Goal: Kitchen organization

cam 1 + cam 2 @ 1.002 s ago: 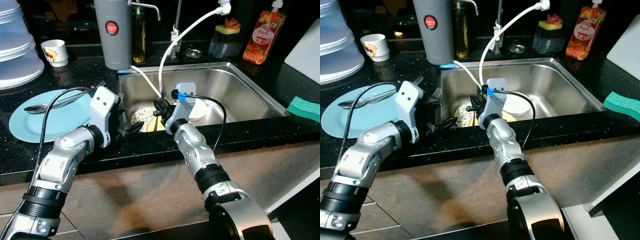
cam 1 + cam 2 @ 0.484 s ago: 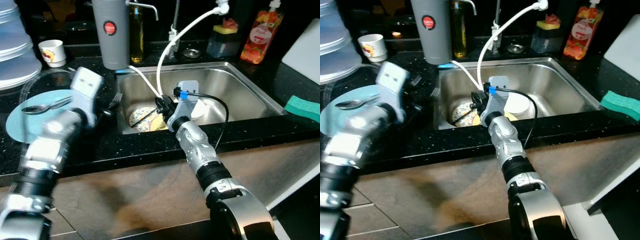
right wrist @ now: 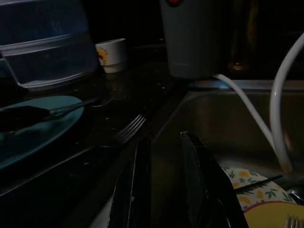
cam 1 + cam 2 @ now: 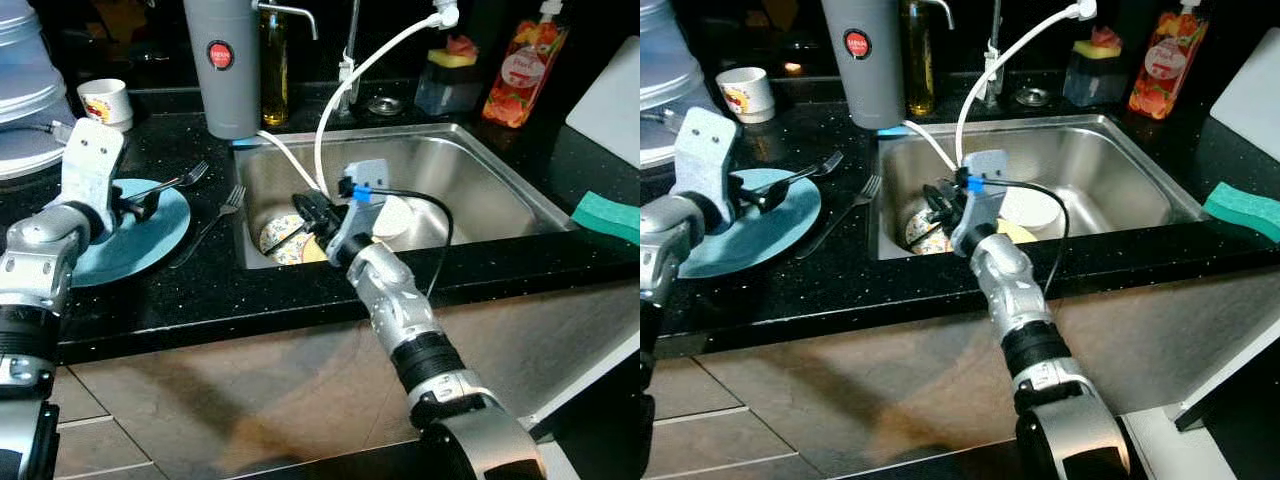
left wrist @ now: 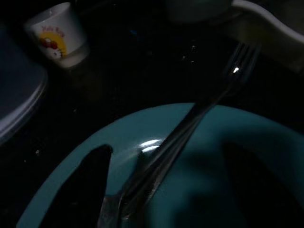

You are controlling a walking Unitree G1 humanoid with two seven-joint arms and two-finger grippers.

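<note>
- Since one second ago, left arm has swung away from the sink edge and out over the teal plate (image 4: 150,235), carrying nothing; right arm has barely shifted.
- Left gripper (image 4: 135,203): fingers wide open on either side of the fork's handle, tines pointing away past the plate's far rim. Left wrist view shows the shaft running out from between the fingers across the plate.
- Cup (image 4: 106,103) stands well beyond this gripper, on the black counter (image 4: 200,290).
- Second fork (image 4: 213,223) lies on the counter between the two grippers, beside the sink's rim, untouched.
- Handling judgement: forks are light, stiff, thin metal, likely slippery; best pinched mid-handle, clear of the tines.
- Right gripper (image 4: 312,210): hovers over the sink (image 4: 480,190), fingers (image 3: 142,190) parted by a narrow gap, holding nothing.
- Just below and ahead of it sit a patterned plate (image 4: 282,235) and a white bowl (image 4: 395,215); both are probably breakable, so take them by the rim.
- White hose (image 4: 330,120) hangs close beyond that gripper.
</note>
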